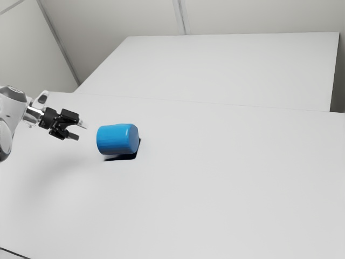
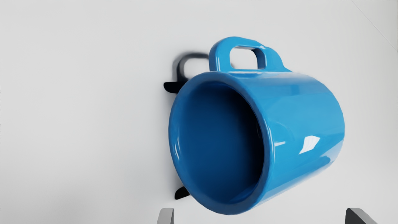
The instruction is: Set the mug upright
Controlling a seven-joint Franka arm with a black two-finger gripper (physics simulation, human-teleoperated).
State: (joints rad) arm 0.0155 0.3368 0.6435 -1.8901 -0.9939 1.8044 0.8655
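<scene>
Holds fingers [image 2: 167, 216] wide apart before the sideways blue mug [image 1: 117, 140], at three o'clock in the exterior view. Faces its mouth across white table [image 1: 215, 189], with pale panel [image 1: 232, 67] toward two o'clock.

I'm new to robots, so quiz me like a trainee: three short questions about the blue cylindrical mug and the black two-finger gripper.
1. True or false: the blue cylindrical mug lies on its side.

2. The black two-finger gripper is:
A) shut on the mug
B) open, apart from the mug
C) shut, holding nothing

3. Fill in: the looped blue part on the mug's side is its ____.

Key: 1. True; 2. B; 3. Handle
</scene>
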